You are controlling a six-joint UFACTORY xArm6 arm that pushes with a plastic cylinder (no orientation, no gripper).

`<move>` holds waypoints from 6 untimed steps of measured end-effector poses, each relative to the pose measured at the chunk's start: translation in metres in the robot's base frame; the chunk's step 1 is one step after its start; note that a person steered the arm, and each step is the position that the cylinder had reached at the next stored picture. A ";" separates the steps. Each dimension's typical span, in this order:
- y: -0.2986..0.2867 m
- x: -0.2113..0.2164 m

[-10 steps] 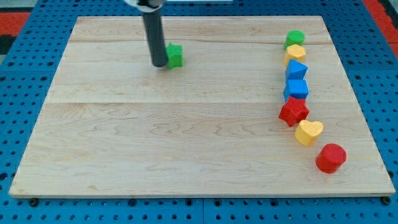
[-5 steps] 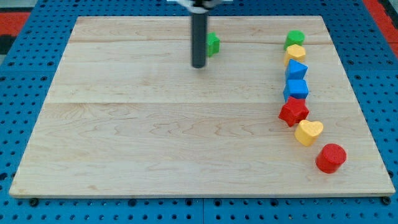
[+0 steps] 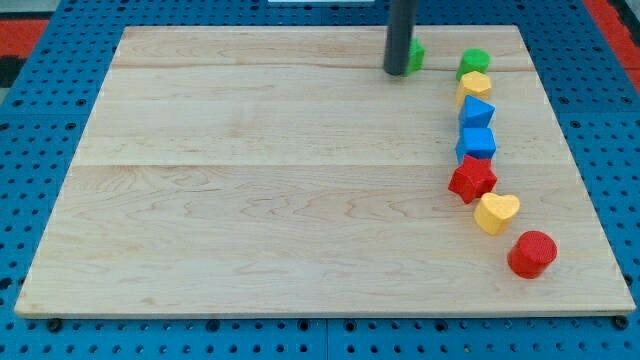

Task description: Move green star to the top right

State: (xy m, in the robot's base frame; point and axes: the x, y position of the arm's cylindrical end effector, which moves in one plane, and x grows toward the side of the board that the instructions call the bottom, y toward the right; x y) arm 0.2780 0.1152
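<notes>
Nearest, at the view's bottom right, a red cylinder [image 3: 531,253] sits on the wooden surface [image 3: 250,200]. Going up the right side come a yellow heart [image 3: 496,212], a red star [image 3: 472,178], a blue cube [image 3: 477,143], a second blue block [image 3: 477,110] (shape unclear), a yellow block [image 3: 474,85] and a green block [image 3: 474,63]. Farthest, near the top edge just left of that column, lies the green star [image 3: 414,55], mostly hidden behind the rod, so its pointing and long axis cannot be told. My tip [image 3: 396,72] touches its left side. No fingers exist here; their state cannot be told.
</notes>
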 end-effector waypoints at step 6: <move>-0.022 -0.060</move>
State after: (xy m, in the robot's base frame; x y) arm 0.2183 0.0930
